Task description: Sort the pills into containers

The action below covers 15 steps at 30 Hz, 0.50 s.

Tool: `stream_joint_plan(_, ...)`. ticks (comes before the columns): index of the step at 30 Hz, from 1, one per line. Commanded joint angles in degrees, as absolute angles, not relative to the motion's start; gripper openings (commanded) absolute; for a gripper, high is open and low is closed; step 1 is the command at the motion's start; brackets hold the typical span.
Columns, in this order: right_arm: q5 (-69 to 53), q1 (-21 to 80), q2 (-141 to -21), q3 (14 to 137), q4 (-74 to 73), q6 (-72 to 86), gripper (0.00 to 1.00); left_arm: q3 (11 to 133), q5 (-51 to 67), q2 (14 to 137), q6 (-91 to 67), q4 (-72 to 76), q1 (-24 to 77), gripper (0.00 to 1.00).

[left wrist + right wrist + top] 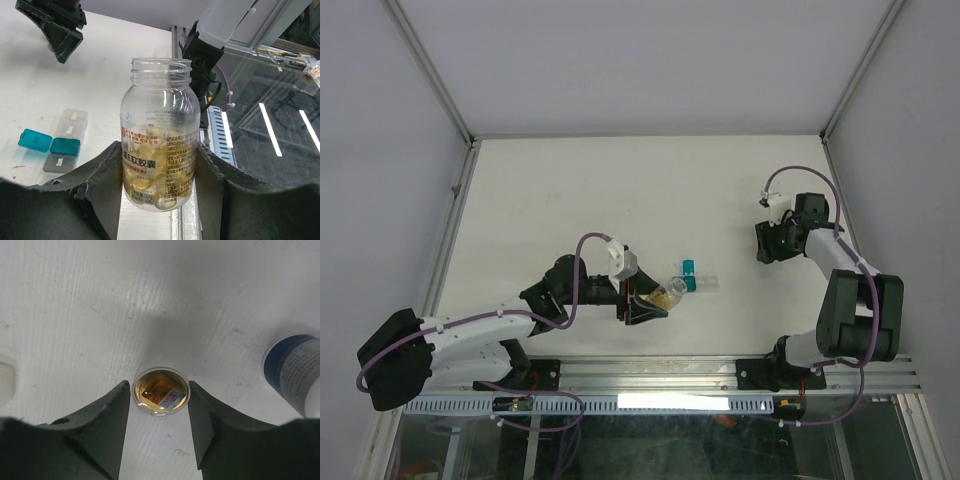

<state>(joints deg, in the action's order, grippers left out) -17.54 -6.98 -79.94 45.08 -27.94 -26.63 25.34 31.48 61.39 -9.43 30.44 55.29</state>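
One white table (570,190), tiny containers (65,146), grey walls (380,120).

Robot lab cell: white table (570,180) w/ alu frame (430,70), blank walls (620,60).

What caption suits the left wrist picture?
Left gripper holds an uncapped bottle of golden capsules, pill boxes on the table beyond.

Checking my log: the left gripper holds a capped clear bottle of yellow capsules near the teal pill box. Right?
Not capped: the left wrist view shows the clear bottle open at the neck. The left gripper does hold it, near the teal pill box.
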Motion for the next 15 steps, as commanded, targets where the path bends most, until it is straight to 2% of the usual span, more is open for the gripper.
stream_joint_plan(1,-17.35,-7.07,-82.98,48.79,-25.74,-26.31,0.54,28.24,31.59,60.9,-10.27,32.39,55.61,0.0)
stream_joint_plan(9,-22.42,-7.17,-77.23,49.87,-29.87,-28.65,0.77,30.16,32.58,60.92,-9.21,30.94,55.94,0.0)
stream_joint_plan(11,-29.48,-7.21,-72.8,51.17,-33.98,-31.58,0.81,30.44,32.7,61.04,-9.16,31.07,56.03,0.0)
stream_joint_plan(15,-53.64,-7.05,-60.89,54.7,-47.31,-45.69,0.82,30.77,31.6,61.37,-7.86,31.9,56.32,0.0)
